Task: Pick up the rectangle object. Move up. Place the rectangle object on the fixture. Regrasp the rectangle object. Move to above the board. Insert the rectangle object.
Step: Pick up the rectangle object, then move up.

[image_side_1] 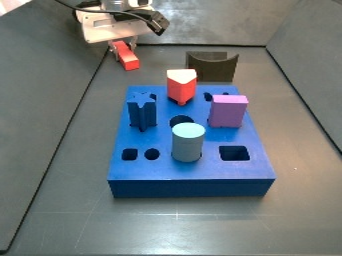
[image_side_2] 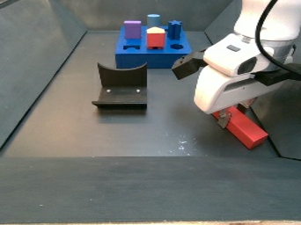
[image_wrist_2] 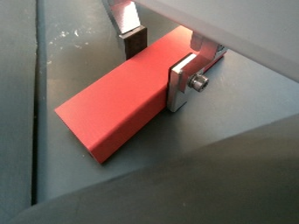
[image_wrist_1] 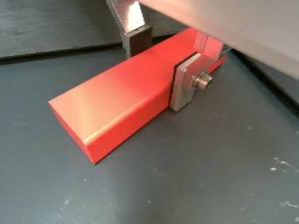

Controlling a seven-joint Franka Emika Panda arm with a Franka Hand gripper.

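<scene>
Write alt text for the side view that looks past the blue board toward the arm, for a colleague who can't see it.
The gripper is down at the floor's far corner, its fingers around the red-orange rectangle object. The dark fixture stands to one side, and nearer the camera sits the blue board with pegs in it.

Red-orange rectangle object (image_wrist_1: pixel 117 96) between tool (image_wrist_1: pixel 163 59) fingers

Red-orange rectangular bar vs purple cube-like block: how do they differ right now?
The red-orange rectangular bar is long and slim; the purple cube-like block is short and squat. In a side view the bar lies flat on the dark floor, while the purple block stands upright in the blue board. The gripper straddles the bar with a finger on each side; nothing touches the block. Both are smooth and flat-faced.
</scene>
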